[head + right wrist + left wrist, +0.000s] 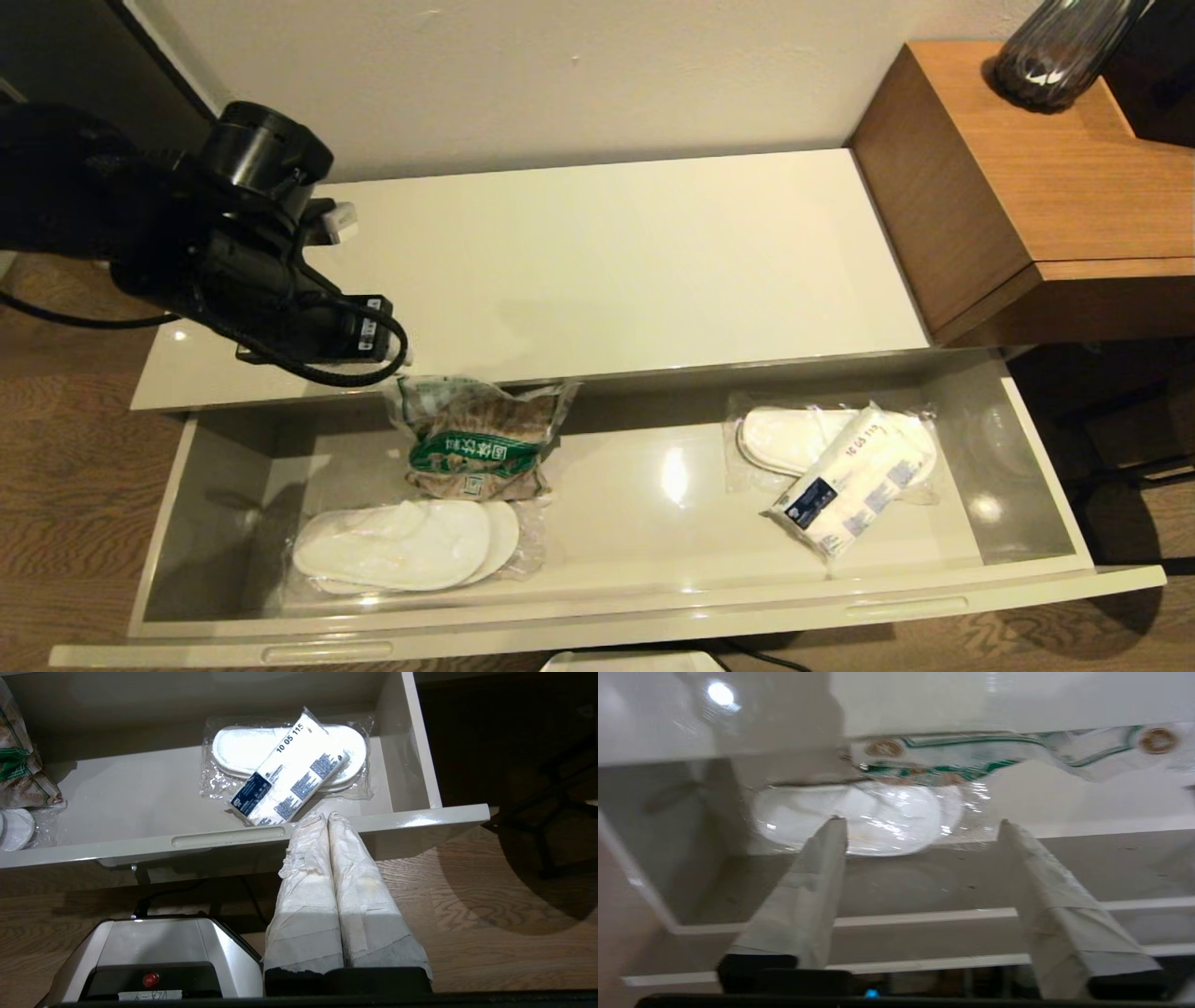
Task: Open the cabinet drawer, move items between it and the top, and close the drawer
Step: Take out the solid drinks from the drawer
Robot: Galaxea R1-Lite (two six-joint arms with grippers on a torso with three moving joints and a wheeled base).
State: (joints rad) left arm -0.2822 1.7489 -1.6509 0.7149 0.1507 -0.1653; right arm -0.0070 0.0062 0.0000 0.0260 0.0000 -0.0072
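Note:
The cabinet drawer [653, 611] stands pulled wide open below the glossy cream top [607, 261], which is bare. Inside it, the snack bag [476, 439] with its green band leans against the back at left-centre. The tissue pack [854, 490] lies on wrapped slippers [794, 439] at the right. My left arm [280, 289] hangs over the top's front left edge; the left gripper [920, 823] is open and empty, just above the snack bag [971, 758]. My right gripper [322, 816] is shut on nothing, low in front of the drawer's front panel [420, 821], near the tissue pack [289, 777].
A second wrapped pair of white slippers [401, 546] lies at the drawer's front left. A taller brown wooden desk [1027, 159] with a dark vase [1055, 56] stands at the right. My silver base [154, 952] sits on the wood floor below the drawer.

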